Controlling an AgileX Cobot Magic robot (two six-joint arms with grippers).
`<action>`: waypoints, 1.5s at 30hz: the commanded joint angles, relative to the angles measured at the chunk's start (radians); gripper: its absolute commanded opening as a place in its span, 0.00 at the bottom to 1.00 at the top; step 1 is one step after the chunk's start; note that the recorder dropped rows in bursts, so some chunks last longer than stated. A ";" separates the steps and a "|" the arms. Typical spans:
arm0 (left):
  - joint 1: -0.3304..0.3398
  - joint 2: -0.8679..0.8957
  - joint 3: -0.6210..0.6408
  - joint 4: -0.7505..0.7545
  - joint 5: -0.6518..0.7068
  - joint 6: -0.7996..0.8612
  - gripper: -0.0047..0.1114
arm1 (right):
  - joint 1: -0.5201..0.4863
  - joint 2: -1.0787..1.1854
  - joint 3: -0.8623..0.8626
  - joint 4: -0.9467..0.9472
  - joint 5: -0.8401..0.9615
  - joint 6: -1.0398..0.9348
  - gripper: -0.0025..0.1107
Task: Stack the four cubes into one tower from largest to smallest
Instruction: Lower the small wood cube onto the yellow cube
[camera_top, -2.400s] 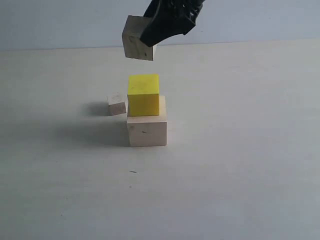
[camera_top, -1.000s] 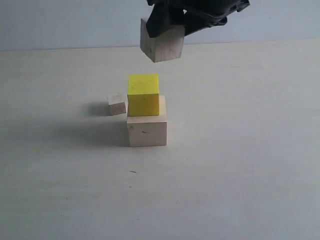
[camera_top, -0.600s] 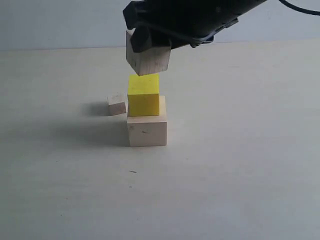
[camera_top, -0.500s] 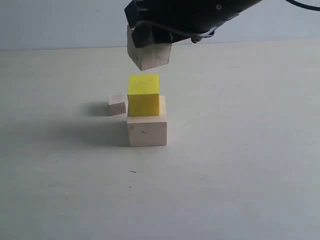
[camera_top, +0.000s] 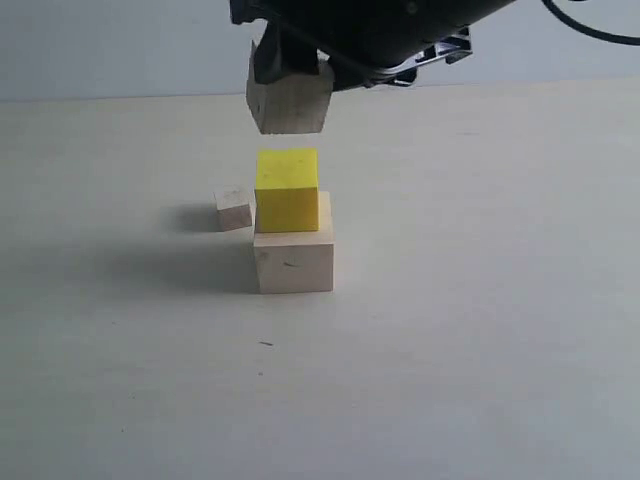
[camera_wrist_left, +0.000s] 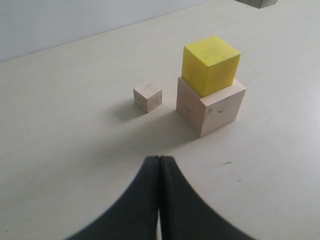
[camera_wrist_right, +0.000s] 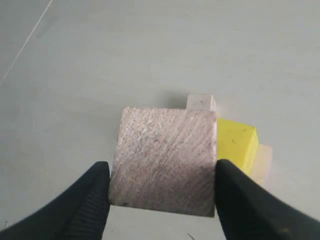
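The large pale wood cube (camera_top: 293, 255) sits on the table with the yellow cube (camera_top: 287, 188) on top of it, set toward its left side. My right gripper (camera_top: 290, 72) is shut on a small wood cube (camera_top: 288, 104), which hangs in the air just above the yellow cube with a gap between them. In the right wrist view that small wood cube (camera_wrist_right: 164, 159) fills the span between the fingers (camera_wrist_right: 235, 200), with the yellow cube (camera_wrist_right: 237, 141) partly showing beyond it. The smallest wood cube (camera_top: 234, 209) lies on the table left of the stack. My left gripper (camera_wrist_left: 159, 159) is shut and empty, well short of the cubes.
The pale tabletop (camera_top: 480, 330) stretches around the stack, with a light wall behind. The right arm (camera_top: 400, 30) reaches in from the upper right over the stack.
The right gripper carried the small wood cube from the left, to the right, then back over the yellow cube. It now hangs tilted above it.
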 joint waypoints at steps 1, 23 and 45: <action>0.000 -0.004 -0.001 -0.018 -0.016 0.001 0.04 | 0.055 0.032 0.001 -0.201 -0.037 0.213 0.02; 0.000 -0.004 -0.001 -0.029 -0.028 0.001 0.04 | 0.142 0.120 0.001 -0.698 -0.039 0.719 0.02; 0.000 -0.004 -0.001 -0.037 -0.034 0.001 0.04 | 0.183 0.185 0.001 -0.866 -0.038 0.909 0.02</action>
